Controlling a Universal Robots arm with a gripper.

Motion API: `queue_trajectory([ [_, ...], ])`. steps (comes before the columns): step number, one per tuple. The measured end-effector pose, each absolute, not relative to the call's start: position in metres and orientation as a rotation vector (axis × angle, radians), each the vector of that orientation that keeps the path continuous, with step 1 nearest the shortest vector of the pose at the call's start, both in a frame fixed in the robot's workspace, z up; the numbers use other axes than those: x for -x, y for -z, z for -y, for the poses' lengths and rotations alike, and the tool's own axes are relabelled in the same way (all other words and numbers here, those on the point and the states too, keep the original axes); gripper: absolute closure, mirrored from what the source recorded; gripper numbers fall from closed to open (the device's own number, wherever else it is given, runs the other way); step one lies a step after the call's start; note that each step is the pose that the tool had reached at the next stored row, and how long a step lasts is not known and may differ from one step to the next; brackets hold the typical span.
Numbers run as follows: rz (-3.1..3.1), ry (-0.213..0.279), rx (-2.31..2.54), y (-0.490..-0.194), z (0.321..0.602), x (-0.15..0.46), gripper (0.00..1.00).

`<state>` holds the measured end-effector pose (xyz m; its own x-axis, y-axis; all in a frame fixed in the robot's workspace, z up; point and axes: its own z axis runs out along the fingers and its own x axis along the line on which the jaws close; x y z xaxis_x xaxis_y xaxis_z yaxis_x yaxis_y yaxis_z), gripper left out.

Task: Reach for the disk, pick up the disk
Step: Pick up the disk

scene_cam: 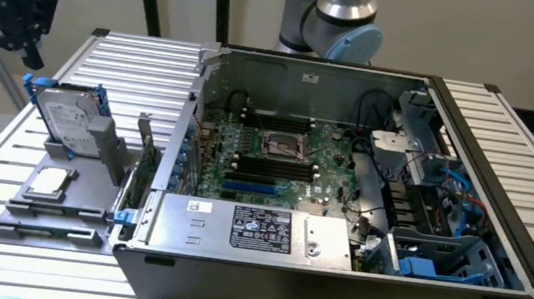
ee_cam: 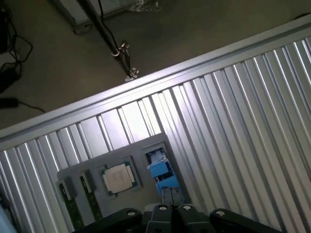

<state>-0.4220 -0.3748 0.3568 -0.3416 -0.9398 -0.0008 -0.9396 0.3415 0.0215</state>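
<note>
So from where I stood, the tool (scene_cam: 8, 29) hung in the air over the far corner of the bench (scene_cam: 139, 58), roughly at 11 o'clock from the disk (scene_cam: 66, 121) in the exterior view, and close to it. Honestly couldn't tell if the tool was apart or together, it was just a dark lump from that angle, and it wasn't touching or holding anything.

The disk stood upright on its edge in a grey holder (scene_cam: 102, 146), label side facing out, blue frame running up its sides. That put it at about 9 o'clock from the open computer case (scene_cam: 332, 289), just beside the case wall. A small square chip (scene_cam: 49, 181) lay flat on a grey tray (scene_cam: 58, 211) at about 6 o'clock from the disk.

The wrist view looked straight down past the tool (ee_cam: 172, 208) onto the ribbed bench (ee_cam: 243, 121): the blue top of the disk (ee_cam: 160, 170) sat near the tool, with the chip (ee_cam: 118, 178) just beside it. The arm's base (scene_cam: 342, 11) rose at 12 o'clock behind the case.
</note>
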Motion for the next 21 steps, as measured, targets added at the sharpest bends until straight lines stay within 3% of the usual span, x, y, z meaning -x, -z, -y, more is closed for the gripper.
queue_trajectory([
  [21,2.311,0.019,-2.116,-0.3568,0.3748,0.4164,0.89],
])
